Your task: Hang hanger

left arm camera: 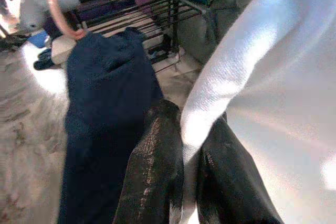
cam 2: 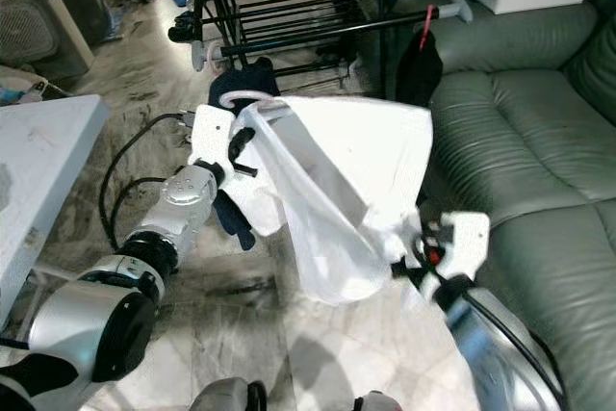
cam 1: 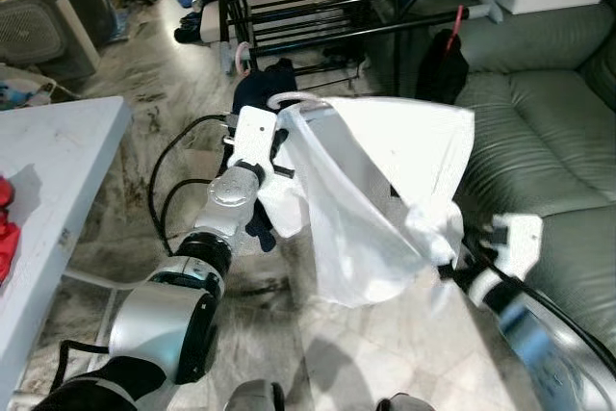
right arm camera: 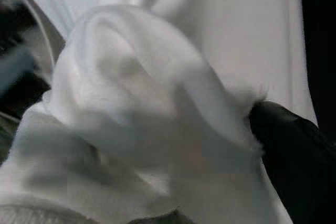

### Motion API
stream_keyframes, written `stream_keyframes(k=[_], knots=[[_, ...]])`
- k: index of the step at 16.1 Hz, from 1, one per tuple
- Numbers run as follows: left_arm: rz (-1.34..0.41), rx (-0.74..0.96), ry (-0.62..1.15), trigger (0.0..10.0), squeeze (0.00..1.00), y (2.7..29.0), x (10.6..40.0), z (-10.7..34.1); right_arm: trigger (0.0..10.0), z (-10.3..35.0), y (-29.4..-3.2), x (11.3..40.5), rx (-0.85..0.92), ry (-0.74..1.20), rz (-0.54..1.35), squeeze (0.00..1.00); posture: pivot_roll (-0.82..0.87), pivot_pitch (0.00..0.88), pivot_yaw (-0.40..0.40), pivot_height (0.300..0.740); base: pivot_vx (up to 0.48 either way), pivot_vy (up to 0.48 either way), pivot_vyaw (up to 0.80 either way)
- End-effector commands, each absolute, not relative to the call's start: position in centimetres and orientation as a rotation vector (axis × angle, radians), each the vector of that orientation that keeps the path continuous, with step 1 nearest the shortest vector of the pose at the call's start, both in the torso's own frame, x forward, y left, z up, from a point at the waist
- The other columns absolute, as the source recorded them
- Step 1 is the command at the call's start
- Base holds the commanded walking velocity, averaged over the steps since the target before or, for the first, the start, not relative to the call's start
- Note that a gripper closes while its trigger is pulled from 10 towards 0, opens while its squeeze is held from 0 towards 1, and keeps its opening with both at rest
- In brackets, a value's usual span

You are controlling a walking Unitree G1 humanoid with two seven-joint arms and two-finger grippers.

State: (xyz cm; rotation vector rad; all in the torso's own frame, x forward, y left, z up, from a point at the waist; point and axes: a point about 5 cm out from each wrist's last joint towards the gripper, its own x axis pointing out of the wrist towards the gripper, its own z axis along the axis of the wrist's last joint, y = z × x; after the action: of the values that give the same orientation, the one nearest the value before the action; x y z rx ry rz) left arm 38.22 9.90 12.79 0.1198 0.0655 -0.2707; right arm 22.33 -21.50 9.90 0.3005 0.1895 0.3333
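The robot's left gripper (left arm camera: 184, 182) pinches the upper edge of a white garment (cam 1: 385, 190), its two black fingers (left arm camera: 152, 171) closed on a fold of the cloth, as the wrist view shows. Just above and beyond that gripper, a pale pink hanger (cam 1: 294, 99) curves out of the top of the garment, its hook free in the air and not on any rail. Behind the left gripper, close against it, hangs a dark navy garment (left arm camera: 105, 108) from a pink hook (left arm camera: 62, 3) looped over a grey rod end (left arm camera: 37, 6) of the black drying rack (cam 1: 308, 7), which stands farther off past the gripper. The white garment drapes down and across from the left gripper to the right gripper (cam 2: 423, 262), which clamps the cloth's lower corner; in the right wrist view bunched white fabric lies against one black finger (right arm camera: 294, 150). To the outer side of the right gripper sits a grey-green leather sofa (cam 1: 549, 141), and a black garment (cam 1: 443, 69) hangs on a red hook near the rack's end, beyond it. Out to the left of the left arm stands a white table (cam 1: 58, 170) on the marble floor (cam 1: 164, 84).
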Motion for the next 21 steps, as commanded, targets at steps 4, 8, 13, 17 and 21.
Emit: stream_keyframes(k=[4, 8, 13, 17, 21], knots=[[-0.167, 0.033, -0.056, 10.0, 0.00, 10.8, 39.4, 16.1, 10.0, 13.3, -25.6, 24.1, 0.567, -0.051, -0.033, 0.00, -0.11, 0.028, 0.137, 0.740, 0.000, 0.000, 0.00], [-0.220, -0.007, -0.019, 10.0, 0.00, 8.9, 38.9, 15.1, 10.0, 16.3, -22.6, 27.6, 0.870, -0.219, -0.011, 0.00, -0.11, 0.028, 0.139, 0.740, 0.000, 0.000, 0.00], [-0.176, -0.035, 0.008, 10.0, 0.00, 9.5, 39.1, 14.9, 10.0, 16.4, -16.3, 25.4, 0.988, 0.032, 0.557, 0.00, -0.10, 0.020, 0.133, 0.740, 0.000, 0.000, 0.00], [-0.148, -0.063, -0.005, 10.0, 0.00, 10.2, 39.5, 15.7, 10.0, 9.8, -16.5, 21.0, 0.479, 0.503, 0.700, 0.00, -0.10, 0.021, 0.133, 0.740, 0.000, 0.000, 0.00], [-0.133, -0.056, -0.018, 10.0, 0.00, 11.0, 39.9, 16.4, 10.0, 6.4, -23.7, 21.2, -0.303, 0.643, 0.499, 0.00, -0.10, 0.019, 0.140, 0.740, 0.000, 0.000, 0.00]])
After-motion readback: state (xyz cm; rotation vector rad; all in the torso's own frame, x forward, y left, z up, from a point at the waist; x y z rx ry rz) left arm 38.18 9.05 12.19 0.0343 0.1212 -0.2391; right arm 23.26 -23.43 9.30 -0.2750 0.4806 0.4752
